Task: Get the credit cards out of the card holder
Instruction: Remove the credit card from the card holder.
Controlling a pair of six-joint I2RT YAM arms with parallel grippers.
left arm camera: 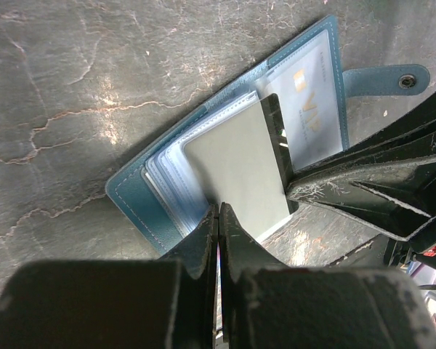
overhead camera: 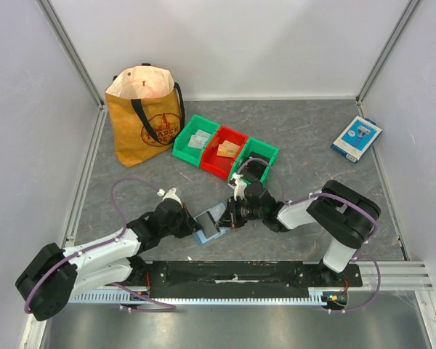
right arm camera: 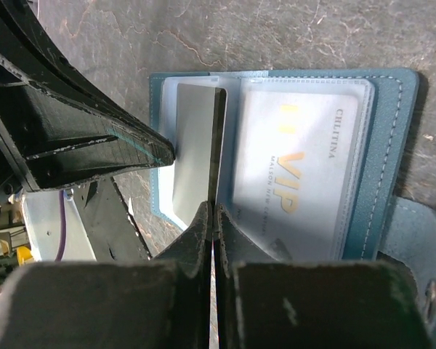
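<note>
**Left gripper** (left arm camera: 218,218): mine. Fingers pressed together, with the tips at the near edge of the clear sleeves. I cannot tell whether a sleeve leaf is nipped between them.

**Right gripper** (right arm camera: 213,218): mine. Also pressed together, with the tips at the fold between two sleeve pages (same doubt).

**Card holder** (left arm camera: 134,196): one. Dusty blue with a stitched border, lying open on the table (overhead camera: 312,189) between both grippers. Its snap tab (left arm camera: 381,78) juts from one side.

**Credit cards** (left arm camera: 236,163) seen in it: two. One is plain grey and sits at my left tips. The other is a pale VIP card (right arm camera: 298,160) with gold lettering, under clear plastic.

**Bins:** three in a row beyond the holder.
- left green bin (overhead camera: 196,138)
- red bin (overhead camera: 225,151)
- right green bin (overhead camera: 265,153), close behind my right wrist

**Tote bag** (overhead camera: 145,116): one, at the far left.

**Blue-and-white box** (overhead camera: 356,138): one, at the far right.

**Room:** bare table lies along the holder's closed cover edge, and the walls are well apart.
</note>
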